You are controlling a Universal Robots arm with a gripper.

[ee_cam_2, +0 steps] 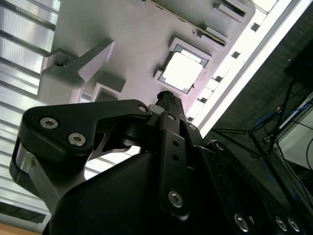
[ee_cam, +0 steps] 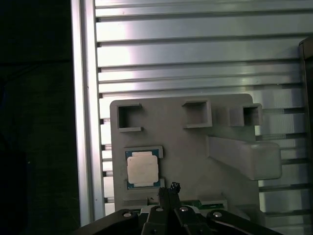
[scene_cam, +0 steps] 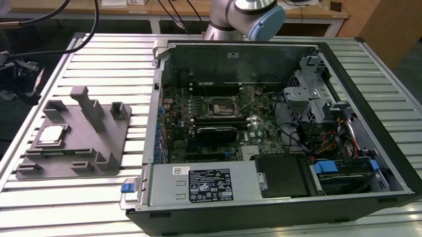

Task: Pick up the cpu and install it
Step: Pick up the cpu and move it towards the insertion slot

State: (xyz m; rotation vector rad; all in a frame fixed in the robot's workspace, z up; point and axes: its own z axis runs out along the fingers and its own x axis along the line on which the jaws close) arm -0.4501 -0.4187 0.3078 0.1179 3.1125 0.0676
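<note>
I am at the pick-up step: my gripper (ee_cam: 173,187) hangs closed and empty just beside the cpu (ee_cam: 142,169), which lies in its grey holder (ee_cam: 186,152).

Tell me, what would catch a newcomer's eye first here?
An open computer case takes up the middle of the exterior view, its green motherboard bare. On the exterior view's left a shiny cpu lies in a grey fixture. In the first wrist view the tool hangs close to the cpu.

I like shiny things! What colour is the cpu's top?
The cpu is pale silver-grey on top, clearest in the first wrist view.
</note>
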